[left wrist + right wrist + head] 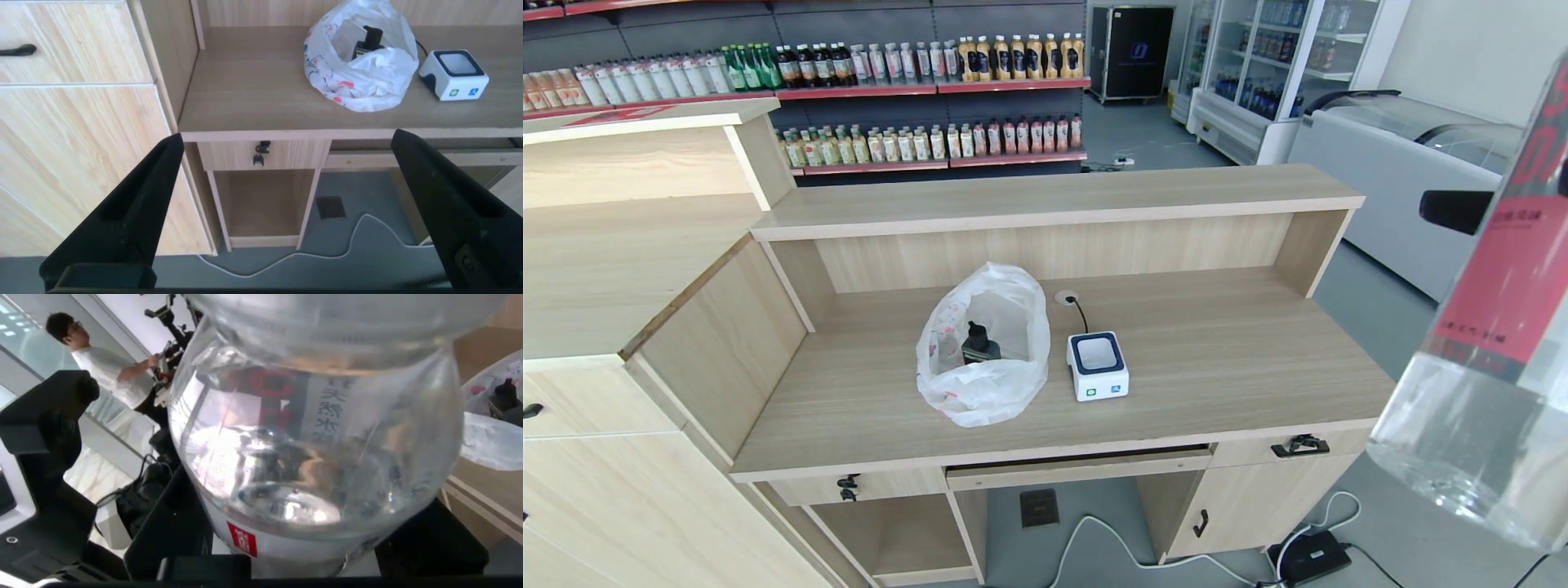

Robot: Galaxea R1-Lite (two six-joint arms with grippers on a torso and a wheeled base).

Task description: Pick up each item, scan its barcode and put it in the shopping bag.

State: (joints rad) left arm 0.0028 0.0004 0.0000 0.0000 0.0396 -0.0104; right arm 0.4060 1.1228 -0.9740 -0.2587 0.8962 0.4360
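Observation:
A clear water bottle (1494, 327) with a red label hangs high at the right, close to the head camera and clear of the counter. My right gripper (245, 547) is shut on it; one black finger (1454, 211) shows beside the label. The white plastic shopping bag (984, 351) stands open on the wooden counter (1217, 359), with a dark bottle (978, 343) inside. Just right of the bag sits the white barcode scanner (1097, 364). My left gripper (286, 237) is open and holds nothing, well above the height of the counter top, in front of the counter's left end; from there the bag (359, 57) and scanner (458, 73) lie farther off.
A raised shelf (1054, 204) runs along the counter's back and a taller cabinet (621, 269) walls its left side. Drawers and an open bay sit under the counter, with cables (1111, 539) on the floor. Drink shelves and a chest freezer (1405, 163) stand behind.

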